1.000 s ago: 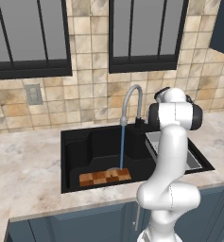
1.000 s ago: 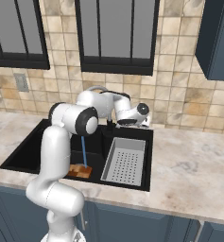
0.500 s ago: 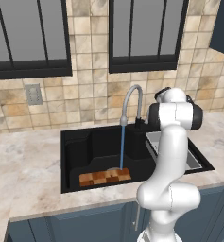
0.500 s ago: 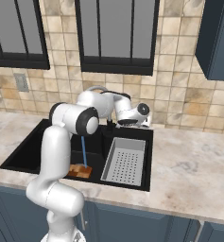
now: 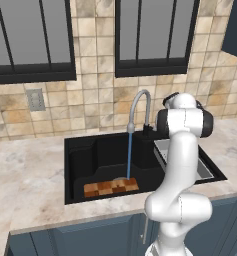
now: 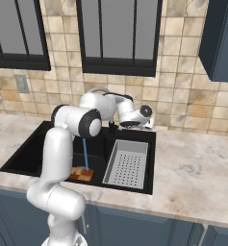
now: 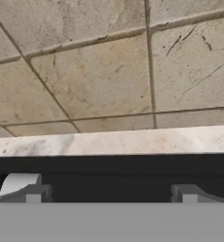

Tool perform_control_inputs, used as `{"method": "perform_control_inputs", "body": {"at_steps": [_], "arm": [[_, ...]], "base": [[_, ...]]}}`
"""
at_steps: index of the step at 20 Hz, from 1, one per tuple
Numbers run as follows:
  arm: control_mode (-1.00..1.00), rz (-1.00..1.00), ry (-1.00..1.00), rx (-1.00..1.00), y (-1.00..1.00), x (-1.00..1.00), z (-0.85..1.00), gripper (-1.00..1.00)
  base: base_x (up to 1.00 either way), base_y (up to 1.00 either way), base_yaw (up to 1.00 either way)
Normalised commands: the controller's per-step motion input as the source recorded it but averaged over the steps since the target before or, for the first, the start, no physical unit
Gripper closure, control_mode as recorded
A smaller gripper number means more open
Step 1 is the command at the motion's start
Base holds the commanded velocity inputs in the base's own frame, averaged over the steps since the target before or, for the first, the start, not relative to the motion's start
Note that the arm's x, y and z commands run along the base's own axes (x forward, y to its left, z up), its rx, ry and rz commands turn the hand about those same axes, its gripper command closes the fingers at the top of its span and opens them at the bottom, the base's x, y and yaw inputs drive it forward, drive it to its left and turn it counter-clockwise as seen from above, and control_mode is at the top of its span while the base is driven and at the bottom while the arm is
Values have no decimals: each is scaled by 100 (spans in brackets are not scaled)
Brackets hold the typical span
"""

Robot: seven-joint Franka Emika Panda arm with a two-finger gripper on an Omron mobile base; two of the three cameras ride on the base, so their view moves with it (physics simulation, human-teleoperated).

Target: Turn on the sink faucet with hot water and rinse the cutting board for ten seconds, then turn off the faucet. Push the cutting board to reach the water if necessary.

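Water [image 5: 129, 155] falling in a thin blue stream from the faucet [image 5: 138, 111] onto the back edge of the cutting board [image 5: 111, 187], flat on the floor of the black sink [image 5: 80, 160], toward its front. Grey drainer tray [image 6: 128, 164] in the right part of the sink. Fingers [image 7: 111, 194] spread wide, gripping nothing, near the tiled wall [image 7: 99, 71] behind the sink's back rim, above the marble surface [image 7: 132, 141].
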Motion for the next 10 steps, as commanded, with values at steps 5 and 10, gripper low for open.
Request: {"method": "perform_control_inputs", "body": {"at_steps": [5,10], "arm": [[-100,0,0,0,0,0,-3,-100],[-100,0,0,0,0,0,-7,-100]], "base": [[0,0,0],[0,0,0]]}}
